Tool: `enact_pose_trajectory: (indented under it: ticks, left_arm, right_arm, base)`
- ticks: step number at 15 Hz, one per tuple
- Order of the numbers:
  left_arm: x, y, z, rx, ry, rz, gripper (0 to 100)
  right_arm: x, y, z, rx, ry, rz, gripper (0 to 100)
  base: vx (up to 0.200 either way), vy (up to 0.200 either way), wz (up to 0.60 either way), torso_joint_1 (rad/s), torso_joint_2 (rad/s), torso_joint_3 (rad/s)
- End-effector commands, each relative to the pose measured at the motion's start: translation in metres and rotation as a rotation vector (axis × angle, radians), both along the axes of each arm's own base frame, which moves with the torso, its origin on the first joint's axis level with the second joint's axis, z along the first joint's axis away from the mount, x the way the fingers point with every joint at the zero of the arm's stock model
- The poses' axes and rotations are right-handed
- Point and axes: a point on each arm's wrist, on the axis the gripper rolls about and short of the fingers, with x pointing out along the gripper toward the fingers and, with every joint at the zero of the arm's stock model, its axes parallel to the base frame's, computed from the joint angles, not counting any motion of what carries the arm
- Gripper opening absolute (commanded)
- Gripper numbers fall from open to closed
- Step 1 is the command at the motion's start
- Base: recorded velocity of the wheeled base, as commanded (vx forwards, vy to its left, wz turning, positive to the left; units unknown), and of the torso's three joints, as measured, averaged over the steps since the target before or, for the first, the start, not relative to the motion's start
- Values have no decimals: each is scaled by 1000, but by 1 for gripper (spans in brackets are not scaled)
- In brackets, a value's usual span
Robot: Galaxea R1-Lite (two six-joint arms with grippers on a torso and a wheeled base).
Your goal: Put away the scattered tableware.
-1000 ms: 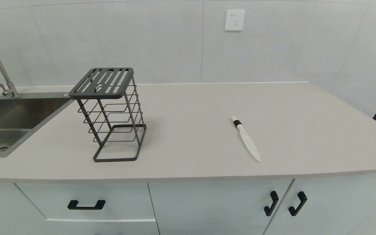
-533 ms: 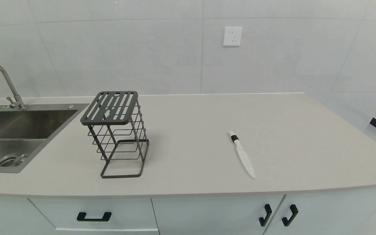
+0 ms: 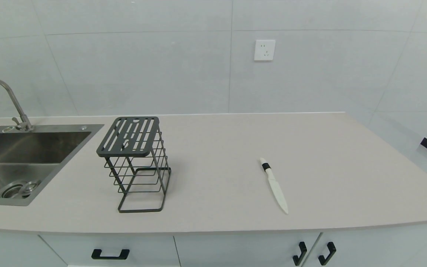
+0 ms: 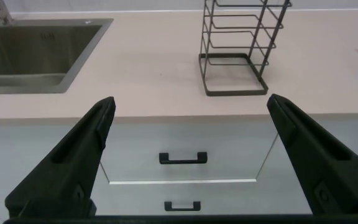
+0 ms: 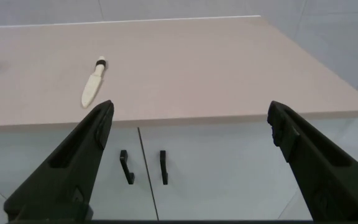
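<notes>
Head view first: the white knife [image 3: 273,185] lies flat on the counter [image 3: 217,141], on the robot's right half. Its black-banded handle points toward the wall and its tip toward the front edge. Well apart to the left, the black wire rack [image 3: 135,163] stands upright just beside the sink [image 3: 50,128], with the tap [image 3: 2,100] behind.

Over to the left wrist view: the left gripper [image 4: 188,155] hangs out in front of the cabinet, fingers spread wide, nothing between them. A drawer handle [image 4: 183,158] shows through the gap.

Right wrist view now: the right gripper [image 5: 188,155] is likewise splayed and empty, facing the door handles [image 5: 125,168]. The knife lies beyond on the counter, near the front edge.
</notes>
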Motion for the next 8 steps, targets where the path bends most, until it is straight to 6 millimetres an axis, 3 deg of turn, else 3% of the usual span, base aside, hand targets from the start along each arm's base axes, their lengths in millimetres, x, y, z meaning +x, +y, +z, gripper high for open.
enact_pose_trajectory:
  ticks: [1, 4, 8]
  left_arm:
    - [0, 0, 0, 0, 1, 0, 100]
    - [0, 0, 0, 0, 1, -1, 100]
    - [0, 0, 0, 0, 1, 0, 100]
  right_arm:
    - [0, 0, 0, 0, -1, 0, 100]
    - [0, 0, 0, 0, 1, 0, 100]
    - [0, 0, 0, 0, 1, 0, 100]
  base:
    - [0, 0, 0, 0, 0, 0]
    - [0, 0, 0, 22, -38, -20]
    - [0, 0, 0, 239, -472, -234]
